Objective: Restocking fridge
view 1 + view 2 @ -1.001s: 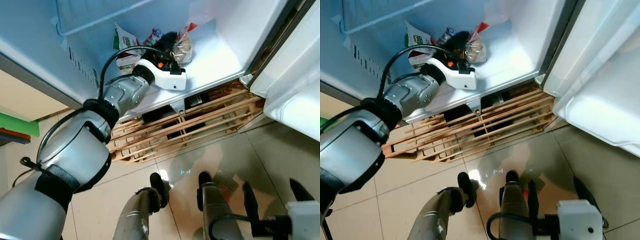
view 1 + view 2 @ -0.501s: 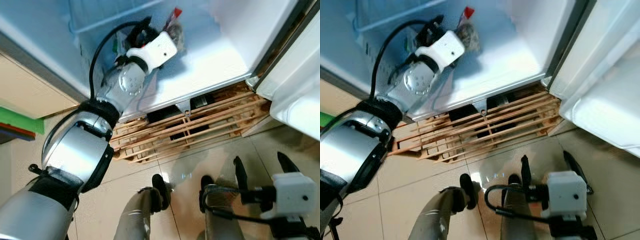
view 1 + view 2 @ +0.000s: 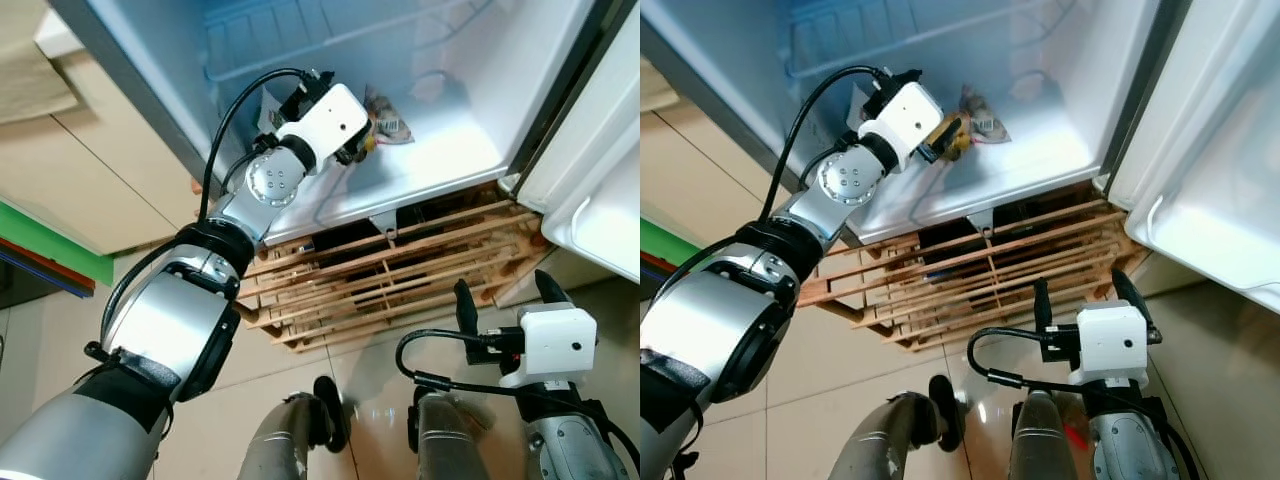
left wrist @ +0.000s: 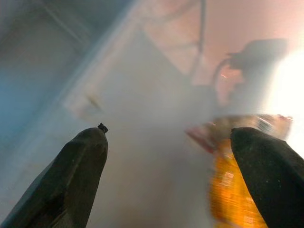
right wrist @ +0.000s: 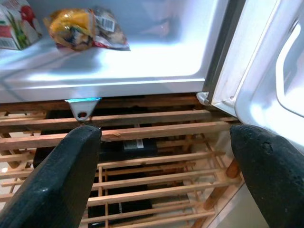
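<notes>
The fridge stands open, and on its white floor (image 5: pixel 142 61) lies a clear bag of yellow food (image 5: pixel 85 27) next to a red and white carton (image 5: pixel 13 23). My left gripper (image 3: pixel 948 135) reaches into the fridge and hovers open just beside the bag (image 3: pixel 980 122), with nothing between its fingers (image 4: pixel 76 171). The bag's orange-yellow side (image 4: pixel 232 194) lies close to one finger. Low in front of the fridge, my right gripper (image 3: pixel 505 295) stands open and empty, pointing at the wooden pallet (image 5: pixel 142 142).
A wooden slatted pallet (image 3: pixel 400 260) carries the fridge. The open fridge door (image 3: pixel 600 150) juts out on the right, close to my right arm. A wire shelf (image 3: pixel 300 30) spans the fridge above the food. A beige cabinet (image 3: pixel 80 170) stands to the left. My legs (image 3: pixel 300 440) are on shiny tiles.
The view has tilted upward. My left gripper has drawn back a little from the bag, which now lies uncovered beside it. My right arm has moved towards the fridge.
</notes>
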Controlling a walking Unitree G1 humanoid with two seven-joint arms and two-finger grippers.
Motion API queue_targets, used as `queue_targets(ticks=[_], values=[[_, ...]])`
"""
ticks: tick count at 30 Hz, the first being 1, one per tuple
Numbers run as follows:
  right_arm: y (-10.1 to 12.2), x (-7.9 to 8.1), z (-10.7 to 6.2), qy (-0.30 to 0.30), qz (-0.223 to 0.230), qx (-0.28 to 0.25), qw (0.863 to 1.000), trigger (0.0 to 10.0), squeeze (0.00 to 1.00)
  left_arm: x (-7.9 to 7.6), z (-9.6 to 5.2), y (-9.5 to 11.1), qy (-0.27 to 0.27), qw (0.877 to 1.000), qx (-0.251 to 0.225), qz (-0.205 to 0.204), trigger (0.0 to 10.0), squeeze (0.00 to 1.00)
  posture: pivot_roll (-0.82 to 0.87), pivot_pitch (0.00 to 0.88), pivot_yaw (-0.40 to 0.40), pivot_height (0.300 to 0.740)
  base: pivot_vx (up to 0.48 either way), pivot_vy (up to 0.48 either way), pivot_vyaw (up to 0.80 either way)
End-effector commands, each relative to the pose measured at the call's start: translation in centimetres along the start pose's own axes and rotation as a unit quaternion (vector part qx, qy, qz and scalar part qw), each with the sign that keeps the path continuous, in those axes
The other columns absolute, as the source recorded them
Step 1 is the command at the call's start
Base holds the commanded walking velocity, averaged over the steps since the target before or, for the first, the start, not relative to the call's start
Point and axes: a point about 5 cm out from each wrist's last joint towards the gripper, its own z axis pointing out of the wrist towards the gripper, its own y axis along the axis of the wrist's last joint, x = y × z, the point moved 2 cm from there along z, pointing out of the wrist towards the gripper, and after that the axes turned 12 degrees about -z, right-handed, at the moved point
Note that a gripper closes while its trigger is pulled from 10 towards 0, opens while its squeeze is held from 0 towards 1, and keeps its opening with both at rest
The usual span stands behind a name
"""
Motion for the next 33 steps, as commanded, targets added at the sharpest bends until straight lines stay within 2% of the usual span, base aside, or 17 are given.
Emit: queue_targets(ticks=[1, 6, 7, 8, 9, 10, 11, 12, 13, 15, 17, 19, 23, 24, 25, 29, 33], values=[[-0.2, 0.3, -0.1, 0.001, 0.005, 0.002, 1.0, 10.0, 0.0, 0.8, 0.1, 0.7, 0.005, 0.999, -0.015, 0.03, 10.0, 1.0, -0.26, 0.15, 0.199, 0.74, 0.0, 0.0, 0.0], [-0.1, 0.3, 0.0, 0.0, 0.005, -0.001, 1.0, 10.0, 0.0, 1.3, 0.1, 0.8, 0.002, 1.0, -0.013, 0.003, 10.0, 1.0, -0.26, 0.145, 0.199, 0.74, 0.0, 0.0, 0.0], [-0.1, 0.3, 0.1, 0.0, 0.005, -0.003, 1.0, 10.0, 0.0, 1.4, -0.1, 0.3, -0.006, 0.999, -0.001, -0.049, 10.0, 0.99, -0.25, 0.138, 0.199, 0.74, 0.0, 0.0, 0.0], [-0.2, 0.3, 0.2, 0.002, 0.008, -0.004, 1.0, 10.0, 0.0, 0.4, -0.8, -0.8, -0.034, 0.993, 0.008, -0.115, 10.0, 0.0, -0.23, 0.126, 0.198, 0.74, 0.0, 0.0, 0.0], [-0.2, 0.3, 0.2, 0.002, 0.008, -0.004, 1.0, 10.0, 0.0, 0.4, -0.8, -0.8, -0.034, 0.993, 0.008, -0.115, 10.0, 0.0, -0.23, 0.126, 0.198, 0.74, 0.0, 0.0, 0.0], [-0.3, 0.4, 0.4, 0.003, 0.011, -0.004, 1.0, 10.0, 0.0, -0.3, -1.4, -1.5, -0.053, 0.986, 0.012, -0.158, 10.0, 0.0, -0.23, 0.123, 0.196, 0.74, 0.0, 0.0, 0.0], [-0.3, 0.4, 0.4, 0.003, 0.011, -0.004, 1.0, 10.0, 0.0, -0.3, -1.4, -1.5, -0.053, 0.986, 0.012, -0.158, 10.0, 0.0, -0.23, 0.123, 0.196, 0.74, 0.0, 0.0, 0.0], [-0.4, 0.5, 0.6, 0.007, 0.013, -0.006, 1.0, 10.0, 0.0, -1.5, -2.5, -2.0, -0.08, 0.976, 0.005, -0.202, 10.0, 0.0, -0.22, 0.12, 0.189, 0.74, 0.0, 0.0, 0.0], [-0.4, 0.5, 0.6, 0.007, 0.013, -0.006, 1.0, 10.0, 0.0, -1.5, -2.5, -2.0, -0.08, 0.976, 0.005, -0.202, 10.0, 0.0, -0.22, 0.12, 0.189, 0.74, 0.0, 0.0, 0.0], [-0.4, 0.7, 1.4, 0.014, 0.013, -0.014, 1.0, 10.0, 0.0, -3.3, -4.9, -2.0, -0.111, 0.959, -0.008, -0.26, 10.0, 0.0, -0.19, 0.097, 0.175, 0.74, 0.0, 0.0, 0.0], [-0.5, 0.3, 2.5, 0.012, 0.018, -0.02, 1.0, 10.0, 0.0, -3.4, -7.9, -1.8, -0.071, 0.949, -0.017, -0.307, 10.0, 0.0, -0.16, 0.073, 0.153, 0.74, 0.0, 0.0, 0.0], [-0.6, 0.0, 3.0, 0.01, 0.021, -0.02, 1.0, 10.0, 0.0, -3.3, -8.8, -1.7, -0.055, 0.944, -0.018, -0.325, 10.0, 0.0, -0.16, 0.071, 0.148, 0.74, 0.0, 0.0, 0.0], [-1.8, -0.9, 3.8, 0.004, 0.041, -0.001, 0.999, 10.0, 0.0, -2.6, -14.1, -2.3, 0.068, 0.925, 0.0, -0.373, 10.0, 0.0, -0.11, 0.057, 0.091, 0.74, 0.0, 0.0, 0.0], [-1.8, -0.9, 3.8, 0.004, 0.041, -0.001, 0.999, 10.0, 0.0, -2.6, -14.1, -2.3, 0.068, 0.925, 0.0, -0.373, 10.0, 0.0, -0.11, 0.057, 0.091, 0.74, 0.0, 0.0, 0.0], [-2.2, -0.7, 4.3, 0.012, 0.048, 0.003, 0.999, 10.0, 0.0, -2.4, -15.4, -2.5, 0.095, 0.914, 0.012, -0.394, 10.0, 0.0, -0.08, 0.045, 0.059, 0.74, 0.0, 0.0, 0.0], [-2.3, -0.1, 5.1, 0.023, 0.057, 0.003, 0.998, 10.0, 0.0, -2.0, -15.6, -2.3, 0.114, 0.91, 0.018, -0.398, 10.0, 0.0, -0.08, 0.03, 0.049, 0.74, 0.0, 0.0, 0.0], [-2.7, 0.2, 6.0, 0.029, 0.061, 0.007, 0.998, 10.0, 0.0, -2.1, -15.0, -1.0, 0.098, 0.913, 0.01, -0.396, 10.0, 0.0, -0.08, 0.009, 0.057, 0.74, 0.0, -0.473, 0.0]])
